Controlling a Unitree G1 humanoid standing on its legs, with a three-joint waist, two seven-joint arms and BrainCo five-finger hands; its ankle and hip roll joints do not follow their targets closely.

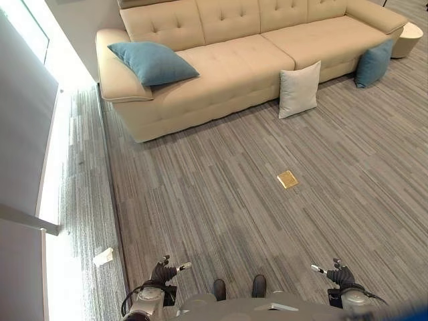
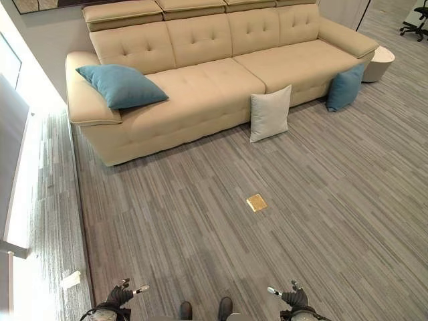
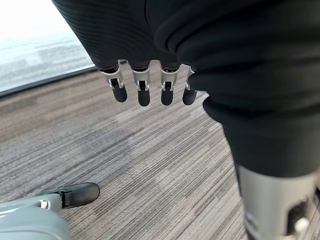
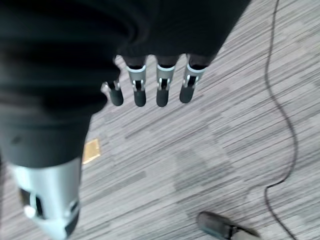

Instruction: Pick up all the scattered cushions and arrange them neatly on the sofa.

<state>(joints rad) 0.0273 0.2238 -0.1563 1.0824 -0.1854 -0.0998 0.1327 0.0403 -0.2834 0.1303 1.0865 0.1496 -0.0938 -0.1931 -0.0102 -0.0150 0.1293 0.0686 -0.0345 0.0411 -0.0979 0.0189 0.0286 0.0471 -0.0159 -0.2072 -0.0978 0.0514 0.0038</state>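
Observation:
A long beige sofa (image 1: 247,63) stands across the far side of the room. One blue cushion (image 1: 152,62) lies on its left seat by the armrest. A light grey cushion (image 1: 299,89) stands on the carpet, leaning against the sofa's front near the middle. A second blue cushion (image 1: 373,63) leans against the sofa's front further right, also on the floor. My left hand (image 1: 164,271) and right hand (image 1: 341,274) hang low at the near edge, far from the cushions. Both are open with straight fingers (image 3: 142,92) (image 4: 162,92) and hold nothing.
A small brass floor plate (image 1: 287,178) sits in the grey striped carpet between me and the sofa. A round white side table (image 1: 409,38) stands past the sofa's right end, an office chair (image 2: 416,20) beyond it. A bright window strip and a small white object (image 1: 103,256) run along the left.

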